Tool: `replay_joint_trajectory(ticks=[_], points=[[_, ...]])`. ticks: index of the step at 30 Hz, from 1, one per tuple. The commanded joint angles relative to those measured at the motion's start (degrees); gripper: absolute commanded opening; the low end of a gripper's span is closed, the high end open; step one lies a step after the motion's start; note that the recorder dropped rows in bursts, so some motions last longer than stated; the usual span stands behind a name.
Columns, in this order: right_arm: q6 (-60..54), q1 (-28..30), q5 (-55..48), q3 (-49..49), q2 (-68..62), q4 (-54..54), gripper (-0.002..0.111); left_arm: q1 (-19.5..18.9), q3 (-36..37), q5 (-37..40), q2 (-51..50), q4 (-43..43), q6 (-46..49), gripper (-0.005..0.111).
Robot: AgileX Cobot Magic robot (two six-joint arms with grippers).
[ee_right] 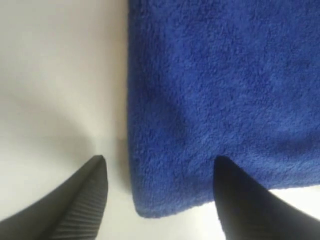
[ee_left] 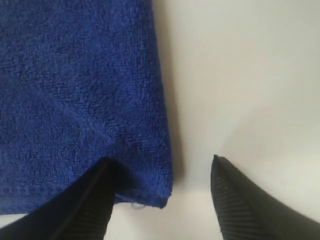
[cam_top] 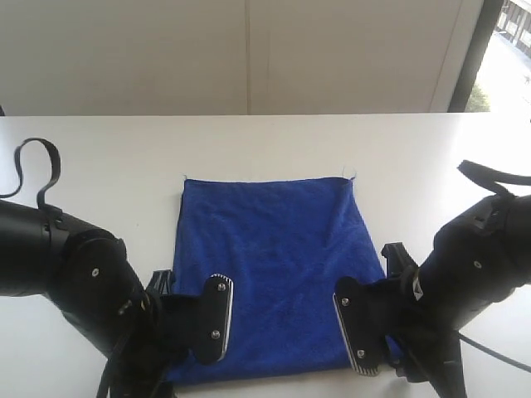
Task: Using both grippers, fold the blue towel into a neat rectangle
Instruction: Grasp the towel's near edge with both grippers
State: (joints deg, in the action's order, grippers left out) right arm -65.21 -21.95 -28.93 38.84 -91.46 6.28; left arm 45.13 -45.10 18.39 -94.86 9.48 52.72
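Blue towel (cam_top: 270,249); L claw (ee_left: 160,157), R claw (ee_right: 159,158) wide at corners

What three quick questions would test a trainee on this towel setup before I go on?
1. True or false: the left gripper is shut on the blue towel.
2. Where is the right gripper? A: the towel's far edge. B: a towel corner on the arms' side. C: the towel's middle.
3. What does the towel lie on?
Key: 1 false, its jaws stand open. 2 B. 3 the white table.
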Motion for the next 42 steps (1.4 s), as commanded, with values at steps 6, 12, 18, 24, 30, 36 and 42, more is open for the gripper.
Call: replay_joint_trajectory(ticks=[6,12,18,24,30,36,42], points=[[-0.58,0.29,1.00,-0.24,-0.07,-0.07,0.052,0.16,0.44,-0.73,-0.54,0.10,-0.17,0.055],[-0.44,0.29,0.89,-0.24,-0.07,-0.19,0.051,0.16,0.44,-0.62,-0.54,0.10,-0.17,0.051],[0.77,0.29,0.80,-0.24,-0.07,-0.19,0.043,0.16,0.44,-0.33,-0.54,0.10,-0.17,0.036],[1.43,0.29,0.15,-0.24,-0.07,-0.44,0.037,0.16,0.44,-0.05,-0.54,0.25,-0.46,0.033],[2.60,0.29,-1.46,-0.24,-0.07,-0.44,0.036,0.16,0.44,1.19,-0.54,0.47,-0.46,0.033],[2.60,0.29,-1.80,-0.24,-0.07,-0.44,0.036,0.16,0.44,1.58,-0.54,0.47,-0.46,0.033],[2.60,0.29,0.61,-1.35,-0.07,-0.44,0.036,0.16,0.44,1.58,-0.54,0.47,-0.46,0.033]])
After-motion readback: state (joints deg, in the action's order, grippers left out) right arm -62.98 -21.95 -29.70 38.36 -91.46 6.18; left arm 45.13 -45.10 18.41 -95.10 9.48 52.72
